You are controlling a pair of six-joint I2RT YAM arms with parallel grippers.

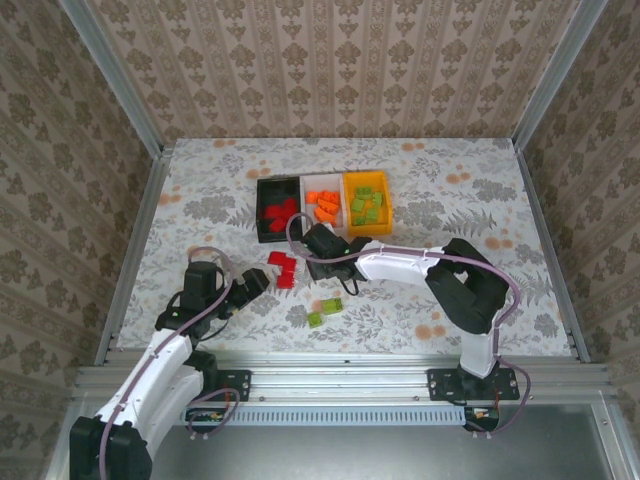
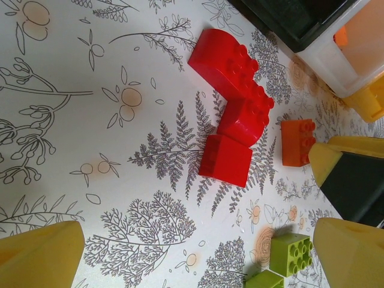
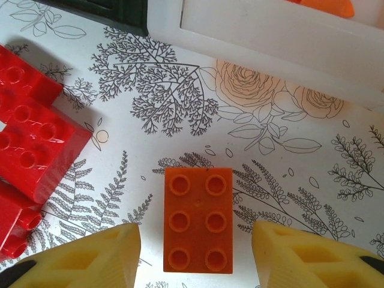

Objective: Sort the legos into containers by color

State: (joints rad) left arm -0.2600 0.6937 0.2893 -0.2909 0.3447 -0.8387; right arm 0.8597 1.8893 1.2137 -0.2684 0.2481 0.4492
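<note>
**Right gripper straddles orange brick, left gripper wide open by the reds**

Nearest you, two light green bricks [image 1: 324, 312] lie side by side on the floral table [image 1: 450, 190], out in front of the gap between your two arm bases. A bit farther and to the left, your left gripper [image 2: 198, 231] hangs over the table. Its fingers are spread wide, with bare tabletop between them.

Just ahead of those fingers are three loose red bricks [image 2: 237, 111], touching one another in a bent row. Right of the reds is the orange brick [image 3: 198, 219]: six studs, flat on the table, studs up, just short of the white bin [image 3: 270, 36].

Your right gripper [image 3: 195, 230] is over that brick. Its fingers are about half open, one on each side, with a strip of table showing on both sides and no contact seen. The fingertips are low, close to the table.

The three bins stand side by side in the far row:
- The black bin [image 1: 261, 210] is on the left and holds the binned red bricks [image 1: 280, 210].
- The white bin is in the middle and holds the binned orange bricks [image 1: 325, 203].
- The orange-yellow bin [image 1: 367, 231] is on the right and holds the binned green bricks [image 1: 367, 205].
</note>
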